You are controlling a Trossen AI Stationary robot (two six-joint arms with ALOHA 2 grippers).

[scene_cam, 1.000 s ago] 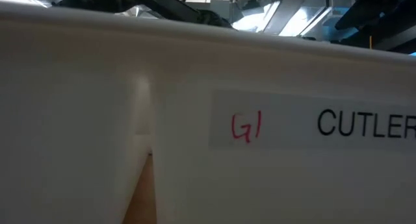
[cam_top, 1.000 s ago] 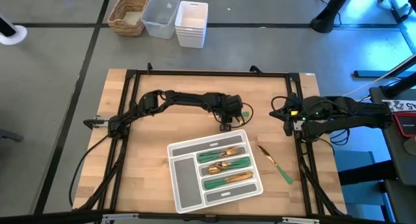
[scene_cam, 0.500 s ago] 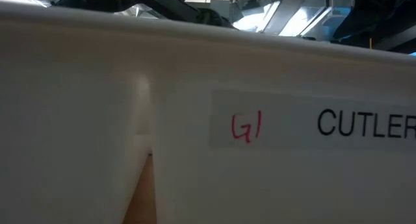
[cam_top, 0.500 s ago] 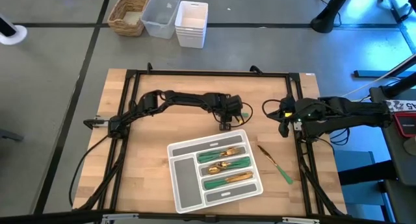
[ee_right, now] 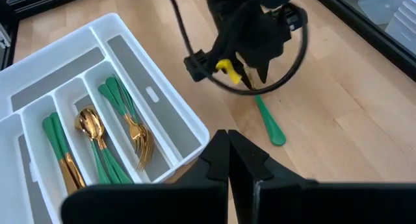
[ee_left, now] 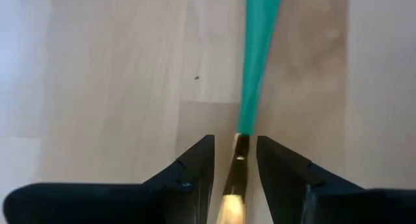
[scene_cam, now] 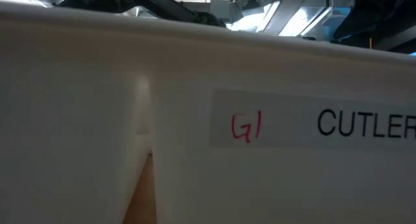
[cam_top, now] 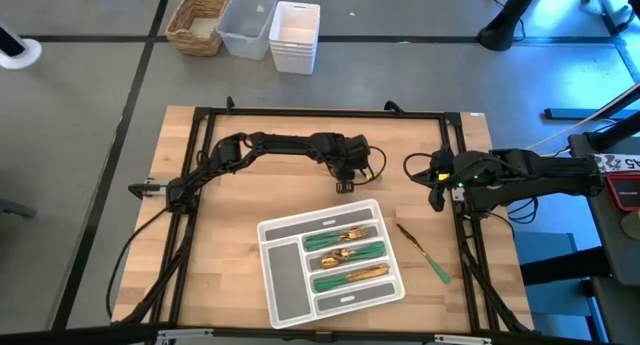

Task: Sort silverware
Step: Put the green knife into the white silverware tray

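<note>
Silverware is mostly sorted already: the grey tray (cam_top: 283,282) sits near the front middle of the wooden table (cam_top: 235,190), and three of its long slots hold green-handled gold pieces. From the right wrist view you can make out forks (ee_right: 133,130) in one slot, a spoon (ee_right: 91,130) in the next, and more green handles with gold ends (ee_right: 62,159) in the one after that.

Two pieces are outside the tray. One knife-looking piece (cam_top: 424,253) lies on the table just right of the tray, gold end pointing far-left, green handle near-right. The other piece (ee_left: 257,62) is under the left gripper (cam_top: 345,182), just beyond the tray's far edge. In the left wrist view its gold end sits right between the two dark fingers (ee_left: 195,172), which stand a bit apart on either side of it, and the green handle sticks out past the tips. Whether the pads actually touch it, I can't tell.

Right gripper (ee_right: 227,146) hangs over the right side of the table, fingers pressed together with nothing in them.

Low view is just blocked by a white bin (scene_cam: 195,152) labelled "CUTLER".
</note>
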